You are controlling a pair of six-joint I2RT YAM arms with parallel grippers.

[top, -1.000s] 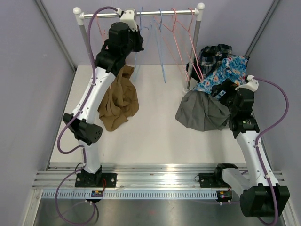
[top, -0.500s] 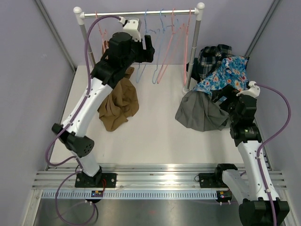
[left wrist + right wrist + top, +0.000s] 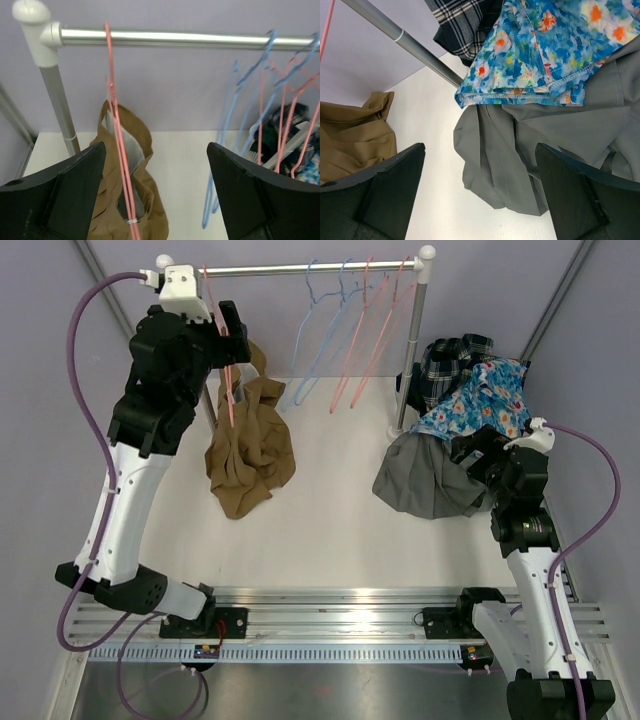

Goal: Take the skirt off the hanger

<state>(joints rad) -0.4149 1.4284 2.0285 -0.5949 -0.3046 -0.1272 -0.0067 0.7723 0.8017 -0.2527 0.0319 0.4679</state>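
Left gripper (image 3: 156, 150): fingers apart, nothing held, faced toward the rail.
Brown fabric skirt (image 3: 248, 445): hung from pink wire hanger (image 3: 118, 135), lower part heaped on white table (image 3: 330, 520).
Silver metal rail (image 3: 175, 37): empty blue and pink hangers (image 3: 340, 340) carried.
Right gripper (image 3: 480, 150): spread, empty, above grey skirt (image 3: 545, 135).

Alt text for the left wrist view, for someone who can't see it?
A brown fabric skirt hangs on a pink wire hanger hooked over a silver metal rail, seen between the open black fingers of the left gripper. Empty blue and pink hangers hang further right.
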